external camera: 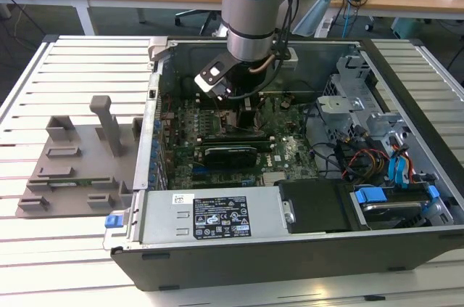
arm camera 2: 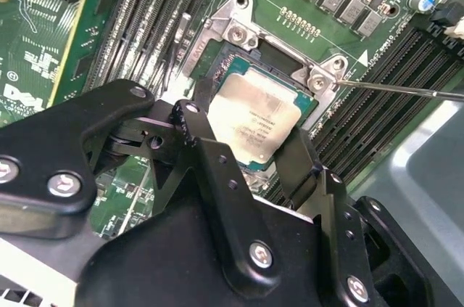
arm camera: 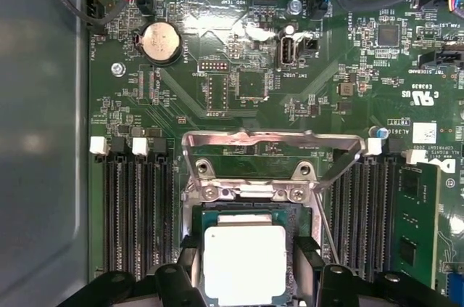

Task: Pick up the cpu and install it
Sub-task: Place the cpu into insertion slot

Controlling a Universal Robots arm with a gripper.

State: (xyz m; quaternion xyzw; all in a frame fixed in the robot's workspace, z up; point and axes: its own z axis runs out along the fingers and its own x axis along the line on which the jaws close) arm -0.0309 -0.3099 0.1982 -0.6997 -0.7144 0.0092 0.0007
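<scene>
**The cpu (arm camera 2: 257, 125) between part-open fingers at its socket (arm camera 2: 220, 66)**

At the exterior view's left a grey tray (external camera: 76, 162) with upright posts lies on the slatted table (external camera: 58, 60), just beside the open computer case (external camera: 290, 256). The arm (external camera: 257, 9) reaches down into the middle of the case, its end effector (external camera: 233, 107) low over the green motherboard (external camera: 217, 144). Drive bays (external camera: 388, 202) with blue tabs sit at the exterior view's right.

Both wrist views look beneath the arm. There the end effector is part open around the cpu, a black finger (arm camera: 190, 252) beside each of two opposite edges, silver top up, within the socket's outline. Whether it is seated or just above, I cannot tell.

The first wrist view adds the metal load plate (arm camera: 272, 140) standing open at one end of the socket, memory slots (arm camera: 134, 213) on two sides, and a coin battery (arm camera: 161, 41). The second wrist view adds a thin lever rod (arm camera 2: 399, 90) beside the socket
</scene>
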